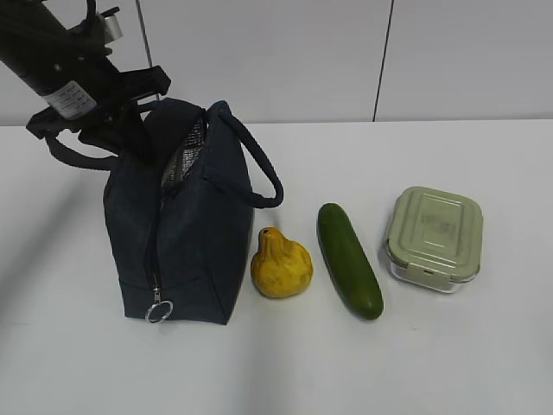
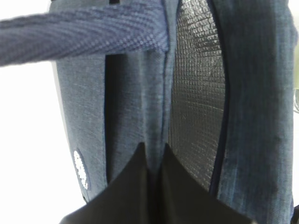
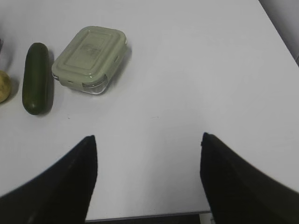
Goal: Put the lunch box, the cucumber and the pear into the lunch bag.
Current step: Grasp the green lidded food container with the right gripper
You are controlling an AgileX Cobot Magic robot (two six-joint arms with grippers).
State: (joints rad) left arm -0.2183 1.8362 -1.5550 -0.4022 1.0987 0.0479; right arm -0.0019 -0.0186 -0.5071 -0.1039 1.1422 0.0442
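Note:
The navy lunch bag (image 1: 186, 251) stands upright at the left of the table, its top zipped open and silver lining (image 2: 196, 93) showing. My left gripper (image 1: 130, 130) is at the bag's top left rim; in the left wrist view (image 2: 154, 147) it is shut on the fabric edge of the bag's mouth. Right of the bag lie the yellow pear (image 1: 281, 266), the dark green cucumber (image 1: 348, 259) and the sage-lidded lunch box (image 1: 434, 236). My right gripper (image 3: 148, 137) hangs open over bare table, with the lunch box (image 3: 88, 58), cucumber (image 3: 36, 77) and pear (image 3: 3, 86) ahead to its left.
One bag handle (image 2: 84, 35) crosses in front of the left wrist camera; the other handle (image 1: 259, 169) arches toward the pear. The zipper's metal ring pull (image 1: 159, 310) hangs at the bag's lower front. The table edge (image 3: 154, 215) runs just below the right gripper.

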